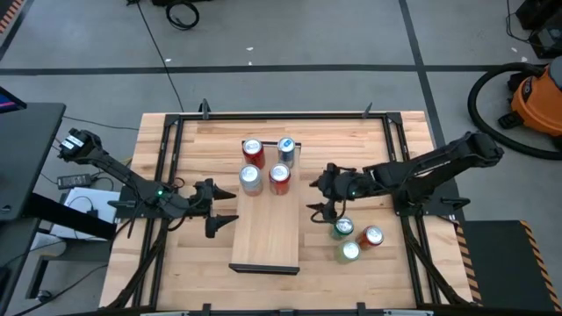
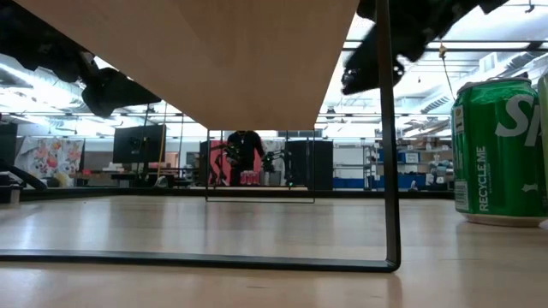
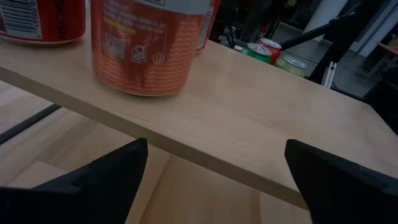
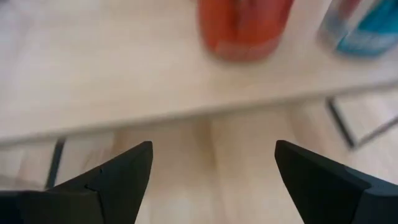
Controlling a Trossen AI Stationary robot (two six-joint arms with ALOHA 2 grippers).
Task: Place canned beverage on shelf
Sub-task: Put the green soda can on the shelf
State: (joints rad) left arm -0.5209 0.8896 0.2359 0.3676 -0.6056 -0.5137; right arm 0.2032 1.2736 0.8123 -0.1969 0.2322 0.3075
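The shelf (image 1: pixel 268 224), a long light-wood board on thin dark legs, stands mid-table. Several cans stand on its far end: a red one (image 1: pixel 253 152), a blue one (image 1: pixel 286 149), an orange-and-silver one (image 1: pixel 250 178) and another red one (image 1: pixel 279 178). Three more cans stand on the tabletop to the shelf's right: green (image 1: pixel 342 228), red (image 1: pixel 372 235) and green (image 1: pixel 349 252). My left gripper (image 1: pixel 221 205) is open and empty beside the shelf's left edge. My right gripper (image 1: pixel 314 196) is open and empty beside the shelf's right edge, just short of the nearest green can.
A black frame (image 1: pixel 167 140) runs round the plank tabletop. In the low view the shelf's dark leg (image 2: pixel 390 128) stands on the table with a green can (image 2: pixel 497 150) to its right. The near half of the shelf board (image 3: pixel 249 118) is bare. A person stands far behind.
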